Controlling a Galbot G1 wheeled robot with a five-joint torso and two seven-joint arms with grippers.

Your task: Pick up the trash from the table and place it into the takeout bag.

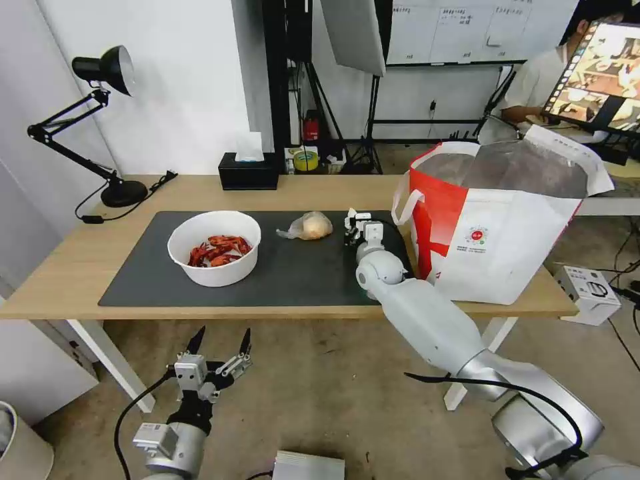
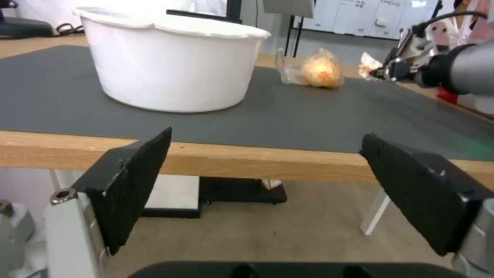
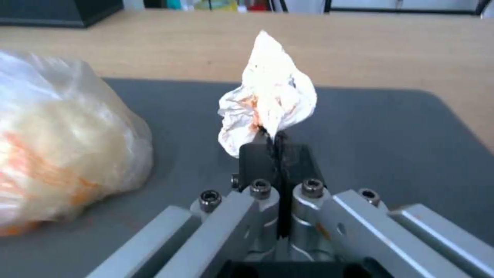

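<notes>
My right gripper (image 3: pixel 271 144) is pinched tight on the crumpled white tissue (image 3: pixel 268 101). The tissue has little orange stains on it and sticks up from my closed fingers, above the dark grey mat (image 3: pixel 370 127). In the head view my right gripper (image 1: pixel 360 227) sits in the middle of the frame, over the right part of the mat (image 1: pixel 133 280), just beside the takeout bag (image 1: pixel 507 233).

The takeout bag stands at the right of the frame on the table (image 1: pixel 60 273). It is white with red sides, and its top is open.

The clear bag with beige lump (image 1: pixel 308 227) lies on the mat, just left of my right gripper. The white bowl of red crayfish (image 1: pixel 213 248) sits on the mat too, left of the middle.

My left gripper (image 1: pixel 219 348) hangs low at the bottom left of the frame, in front of the table edge and below it. Its two black fingers (image 2: pixel 135 181) are spread wide apart and hold nothing.

A black tissue box (image 1: pixel 249 171) sits at the back of the table, and a black desk lamp (image 1: pixel 100 120) stands at the upper left.
</notes>
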